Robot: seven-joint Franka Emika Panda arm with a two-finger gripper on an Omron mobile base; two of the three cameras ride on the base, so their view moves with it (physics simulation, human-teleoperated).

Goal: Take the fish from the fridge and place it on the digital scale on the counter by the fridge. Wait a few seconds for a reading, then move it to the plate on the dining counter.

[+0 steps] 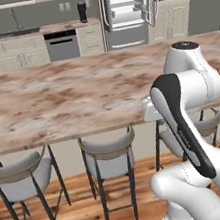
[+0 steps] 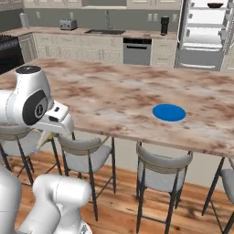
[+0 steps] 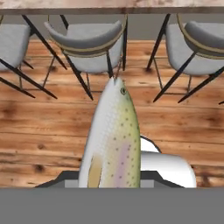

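The slim pale fish with spots and a pink stripe [image 3: 113, 140] sticks out from the end effector in the hand view, with its head pointing away toward the grey stools. The end effector's fingertips are hidden behind the fish, so its hold on the fish looks firm, but how wide it stands cannot be seen. Under the fish is the brown wooden floor [image 3: 39, 122]. Round grey stools with thin dark legs [image 3: 89, 46] stand just past it, tucked under the edge of the worktop.

In the right base view the white arm bends low at the near left, below the edge of the long pink-brown marbled worktop [image 2: 105, 91]. A small flat round bright blue plate [image 2: 169, 112] lies on this worktop, on the right side and near its close edge. The fish is well apart from the plate, lower down and to the left.

Far behind the worktop stands the tall grey steel fridge [image 1: 126, 10] with its doors open and white shelves showing. To its left, on the far wall worktop, is a tall black coffee machine [image 1: 82, 12].
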